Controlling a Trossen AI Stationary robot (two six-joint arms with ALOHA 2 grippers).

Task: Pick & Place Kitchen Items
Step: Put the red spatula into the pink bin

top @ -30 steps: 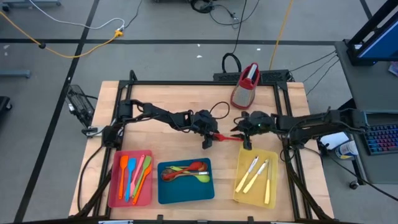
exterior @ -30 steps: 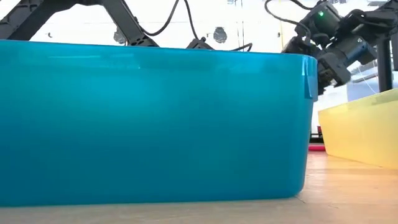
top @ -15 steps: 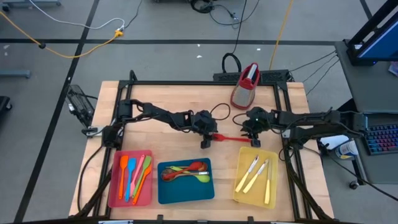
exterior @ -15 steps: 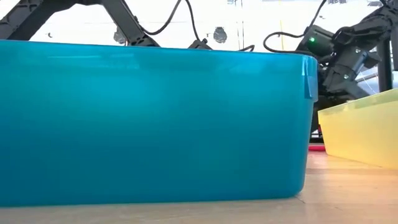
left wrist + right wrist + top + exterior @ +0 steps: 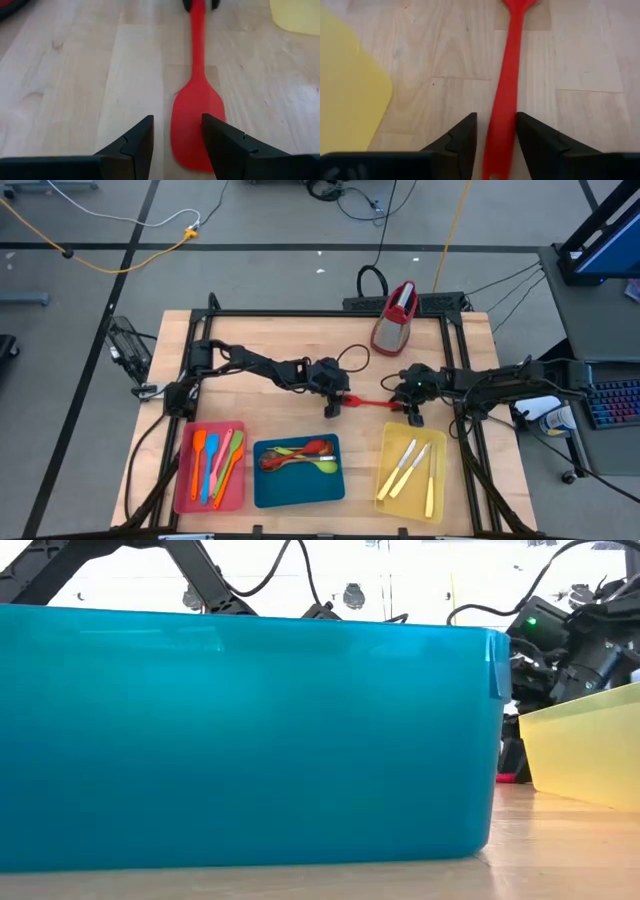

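Observation:
A red spatula [image 5: 372, 402] lies flat on the wooden table between my two grippers. Its blade points to the table's left and its handle to the right. My left gripper [image 5: 333, 408] is open at the blade end. In the left wrist view the blade [image 5: 197, 115] lies between its fingers [image 5: 177, 119] and runs under one of them. My right gripper [image 5: 408, 408] is low at the handle's free end and open by a narrow gap. In the right wrist view the handle [image 5: 507, 90] runs between its fingers [image 5: 496, 116]. In the low view my right gripper [image 5: 560, 660] shows above the yellow tray. My left gripper stands over the blade's tip [image 5: 192, 150], but I cannot tell whether a finger touches it. My right gripper's fingers stand on either side of the handle near its free end [image 5: 499, 145], along the handle. I cannot tell whether they touch it. The spatula lies on the table.
Along the near edge stand a red tray [image 5: 186, 480] with several spatulas, a blue tray [image 5: 298, 492] with spoons, and a yellow tray [image 5: 438, 480] with cream knives. A red-topped metal grater [image 5: 395, 320] stands at the far edge. The blue tray [image 5: 250, 740] fills the low view.
My right gripper has moved toward the table's near edge and down to the spatula's handle end. The yellow tray has slid a little toward the near edge.

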